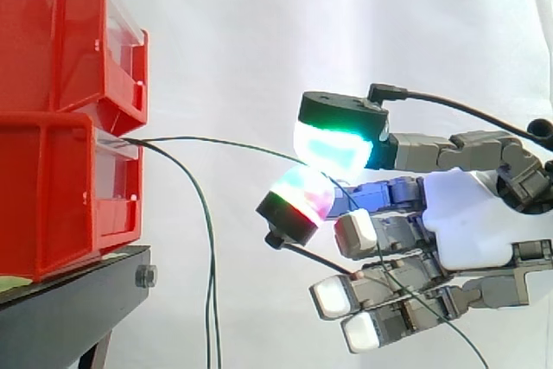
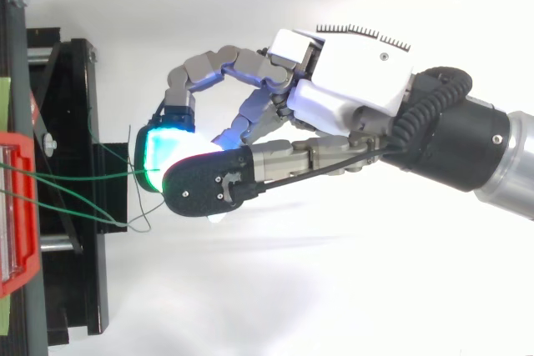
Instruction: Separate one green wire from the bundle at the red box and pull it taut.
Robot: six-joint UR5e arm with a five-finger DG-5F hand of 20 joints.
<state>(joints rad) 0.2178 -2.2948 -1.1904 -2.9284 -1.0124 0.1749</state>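
Observation:
Two red bins are stacked at the left, an upper one (image 1: 52, 32) and a lower one (image 1: 52, 196). Green wires come out between them. One green wire (image 1: 242, 146) runs nearly straight to the right into my hand (image 1: 471, 213), where two glowing pads (image 1: 333, 146) pinch it. Beyond the pinch, its tail drops across the curled lower fingers toward the bottom right. The other green wires (image 1: 210, 257) arc down and hang loose beside the stand. From above, the pinched wire (image 2: 100, 177) stretches from the red bin (image 2: 17, 206) to the hand (image 2: 359, 64).
The bins rest on a black stand (image 1: 78, 300) with a bolt at its edge. From above, the loose wires (image 2: 125, 224) lie across the stand (image 2: 75, 206) and end in a small loop. A white curtain is behind everything.

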